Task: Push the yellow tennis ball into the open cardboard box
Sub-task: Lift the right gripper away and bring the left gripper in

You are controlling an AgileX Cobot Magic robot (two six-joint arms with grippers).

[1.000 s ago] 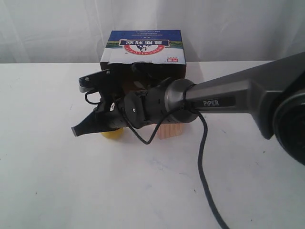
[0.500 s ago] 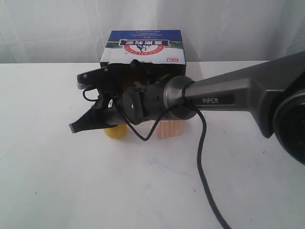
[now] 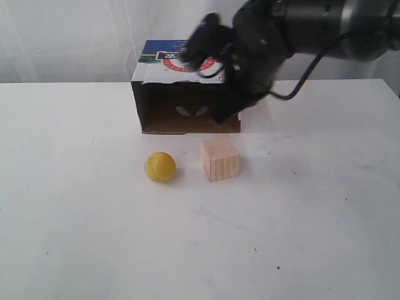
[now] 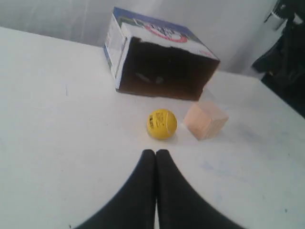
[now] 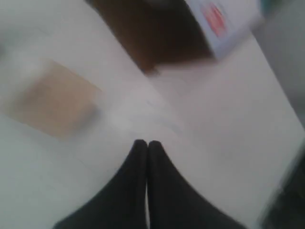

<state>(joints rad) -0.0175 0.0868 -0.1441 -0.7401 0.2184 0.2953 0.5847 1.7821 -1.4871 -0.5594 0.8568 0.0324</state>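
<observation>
Right arm (image 3: 294, 22) is up high over the far edge of the counter (image 3: 94, 237), above the right end of the open cardboard box (image 3: 156, 112). Its wrist is bent down toward the near side. It's motion-blurred in the exterior view, so the joints are hard to read.

Right pincer (image 3: 220, 117) points down, and its tip overlaps the right part of the box's opening. Can't tell if it touches the box. In the right wrist view the right pincer (image 5: 145, 143) has its fingers pressed together with nothing between them. The tips are over bare counter, between the wooden cube (image 5: 55, 98) and a corner of the box (image 5: 152, 38). That view is blurry too.

Left arm doesn't show in the exterior view. In the left wrist view the left pincer (image 4: 156, 152) is also together and empty. It's over bare counter and aimed straight at the yellow tennis ball (image 4: 162, 124). The ball is well ahead of and below the tips, with a gap between, no contact.

Yellow tennis ball (image 3: 160, 167) sits on the counter around mid-depth, outside the box, on the near side of the opening's left half. Its printed patch faces the left pincer.

The cube (image 3: 220, 159) is just beside the ball, toward the counter's right edge, not touching it. In the left wrist view the cube (image 4: 206, 120) shows a corner turned toward the camera.

The box (image 4: 112, 45) lies on its side at the far edge with its dark opening facing the ball and the printed panel on top.
</observation>
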